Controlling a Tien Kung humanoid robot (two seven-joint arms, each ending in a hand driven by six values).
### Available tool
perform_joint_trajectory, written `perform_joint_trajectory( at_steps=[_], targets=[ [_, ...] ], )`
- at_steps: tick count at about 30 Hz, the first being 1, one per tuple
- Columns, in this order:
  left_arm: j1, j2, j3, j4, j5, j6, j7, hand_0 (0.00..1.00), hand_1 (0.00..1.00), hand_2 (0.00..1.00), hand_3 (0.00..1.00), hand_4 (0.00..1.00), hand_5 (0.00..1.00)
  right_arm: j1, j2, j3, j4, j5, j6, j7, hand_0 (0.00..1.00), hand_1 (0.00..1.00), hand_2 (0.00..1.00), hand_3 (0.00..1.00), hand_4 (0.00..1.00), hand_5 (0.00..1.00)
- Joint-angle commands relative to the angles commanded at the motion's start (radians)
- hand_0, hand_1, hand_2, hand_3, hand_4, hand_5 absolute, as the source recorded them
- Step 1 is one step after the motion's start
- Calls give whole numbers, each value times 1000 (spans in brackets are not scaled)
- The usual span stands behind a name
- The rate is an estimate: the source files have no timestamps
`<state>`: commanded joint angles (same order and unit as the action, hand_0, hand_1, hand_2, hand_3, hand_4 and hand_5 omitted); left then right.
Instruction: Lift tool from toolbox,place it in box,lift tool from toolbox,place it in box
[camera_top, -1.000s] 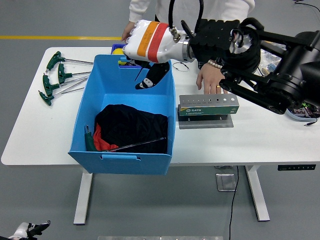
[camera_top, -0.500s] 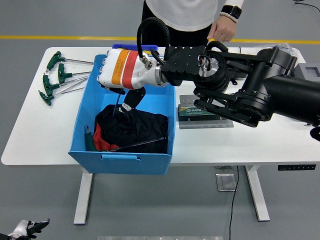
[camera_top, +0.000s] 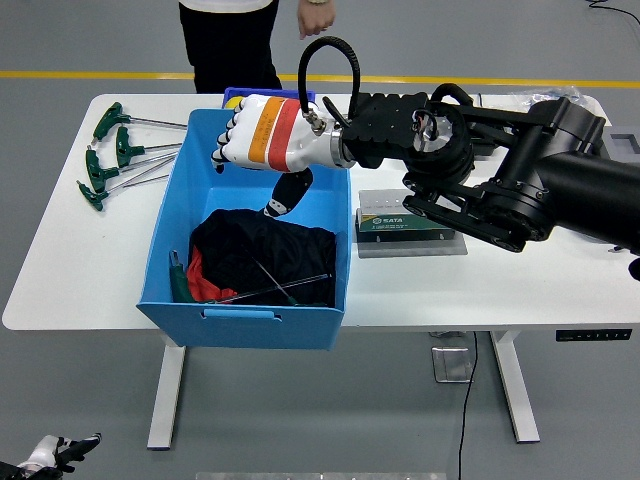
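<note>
My right hand (camera_top: 262, 142), white with orange and red bands, hovers over the far half of the blue box (camera_top: 190, 185) and holds nothing; its thumb hangs down. Inside the box a black cloth (camera_top: 262, 250) carries two thin metal tools: a short one (camera_top: 275, 280) lying diagonally and a long rod (camera_top: 268, 291) beneath it. A green handle (camera_top: 178, 282) and something red (camera_top: 203, 288) lie at the box's left side. The grey-green toolbox (camera_top: 405, 214) stands on a grey base just right of the box. My left hand (camera_top: 48, 452) hangs low at the bottom left corner.
Several green T-handle wrenches (camera_top: 108, 155) lie on the table (camera_top: 520, 285) left of the box. A small blue bin (camera_top: 250, 95) stands behind it. A person in black trousers (camera_top: 230, 40) stands at the far side, one hand (camera_top: 318, 10) hanging above the table.
My right hand has let go of the thin tool, which now lies on the black cloth, and has risen slightly to the right. The person has stepped left.
</note>
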<state>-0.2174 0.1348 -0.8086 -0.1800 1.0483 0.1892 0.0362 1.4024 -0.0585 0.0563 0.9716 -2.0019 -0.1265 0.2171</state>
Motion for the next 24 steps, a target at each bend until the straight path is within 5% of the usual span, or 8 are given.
perform_joint_trajectory(
  at_steps=[9,18,24],
  targets=[
    [5,-5,6,0,-18,2,0,731,720,700,671,695,623,-73,-67,45,-13,14,11,-10,707,707,775,782,941,512],
    [11,-11,15,0,-43,2,-1,731,720,700,671,696,623,-203,-211,125,-16,72,13,-22,712,713,779,784,943,512],
    [15,-14,27,0,-56,-2,-1,732,720,700,671,695,623,-347,-307,264,-7,267,-47,-11,715,708,773,711,941,512]
  ],
)
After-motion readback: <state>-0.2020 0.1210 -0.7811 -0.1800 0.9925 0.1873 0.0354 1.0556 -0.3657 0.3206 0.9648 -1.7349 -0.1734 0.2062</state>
